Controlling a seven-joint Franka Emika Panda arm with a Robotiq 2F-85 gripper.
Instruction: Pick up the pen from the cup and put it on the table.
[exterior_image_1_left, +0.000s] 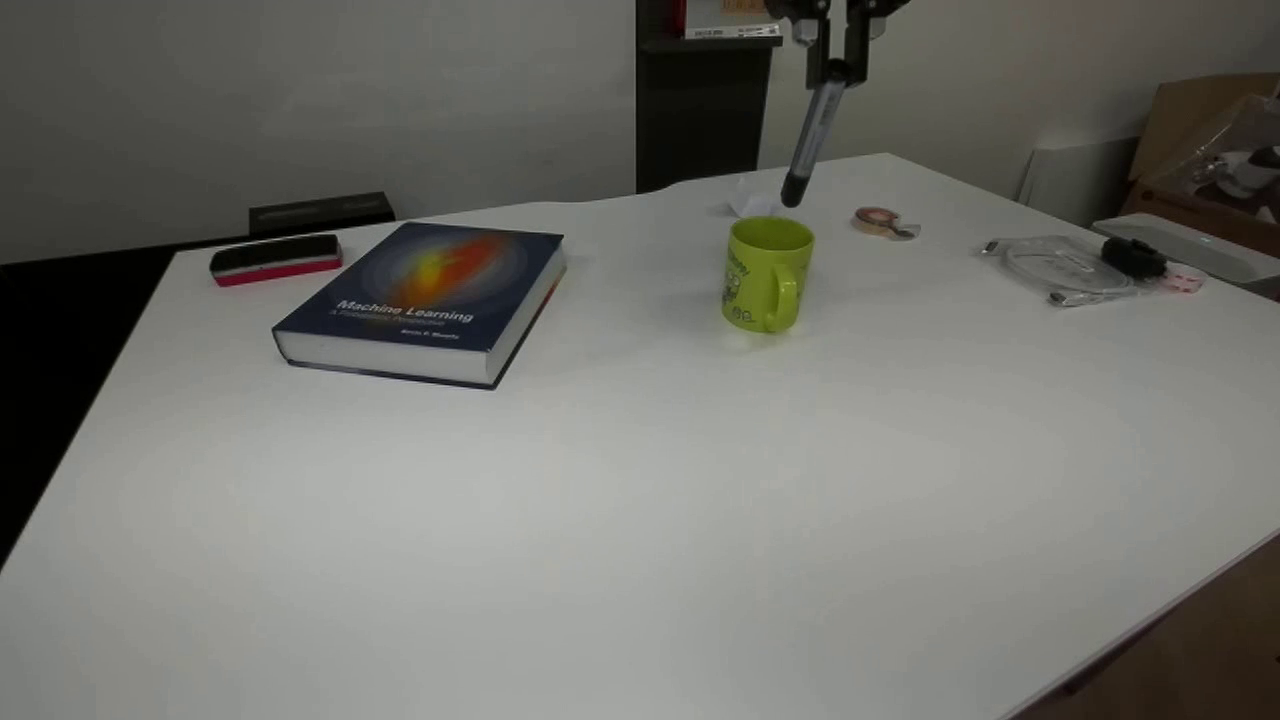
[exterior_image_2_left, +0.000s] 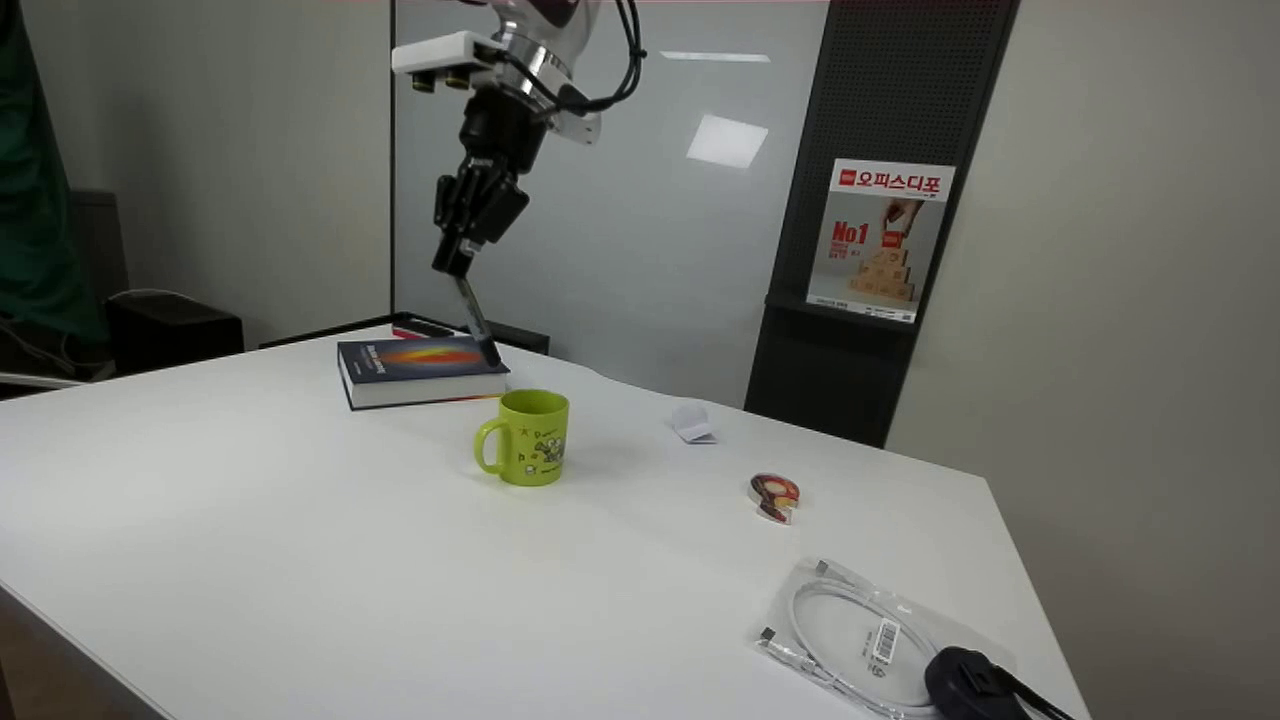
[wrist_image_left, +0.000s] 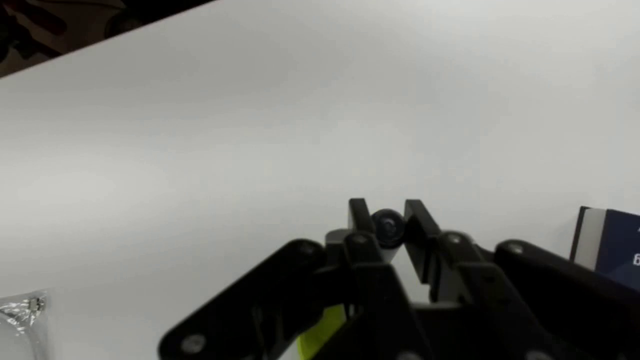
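Above the white table (exterior_image_1_left: 640, 520), near the cup (exterior_image_1_left: 750, 280), one pen (exterior_image_1_left: 816, 138) hangs in the air, tilted, with a dark end down; in both exterior views there is a gap between this end and the rim of the cup. The gripper (exterior_image_1_left: 837, 82) holds it by the upper part. Its two fingers (wrist_image_left: 421, 225) stand close together, apart only by the thickness of the pen, and in the wrist view the pen's round black end shows between them.

Of cups there is one, green and upright, with one handle and drawings on its side. I count also one book (exterior_image_1_left: 420, 290) (its cover says Machine Learning), lying flat, and near it one red-and-black block (exterior_image_1_left: 277, 260). To the right of the cup, in an exterior view, there are one folded paper (exterior_image_2_left: 692, 425), one roll of tape (exterior_image_2_left: 775, 495), one bagged cable (exterior_image_2_left: 865, 635) and one black piece (exterior_image_2_left: 965, 683) with a cord, which covers a part of the bag.

As for what stands in the way, in the wrist view the gripper hides most of the cup, and in an exterior view the pen passes before the book. Behind the table, one poster (exterior_image_2_left: 880, 240) stands against a dark panel (exterior_image_2_left: 830, 380).
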